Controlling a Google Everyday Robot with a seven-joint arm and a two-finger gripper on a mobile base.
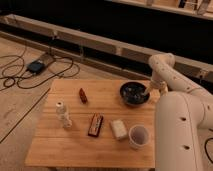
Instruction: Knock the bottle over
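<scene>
The bottle (63, 115) is slim and clear-whitish with a white round cap. It stands upright on the left side of the wooden table (70, 147). The white arm reaches from the lower right up over the table's right edge. My gripper (145, 93) hangs at the far right, just over the right rim of a dark bowl (133, 93). It is far from the bottle, across the table's width.
A small dark red object (82, 95) lies behind the bottle. A dark rectangular bar (95, 124), a pale block (118, 129) and a white cup (138, 136) sit across the front middle. Cables and a box (36, 66) lie on the floor at left.
</scene>
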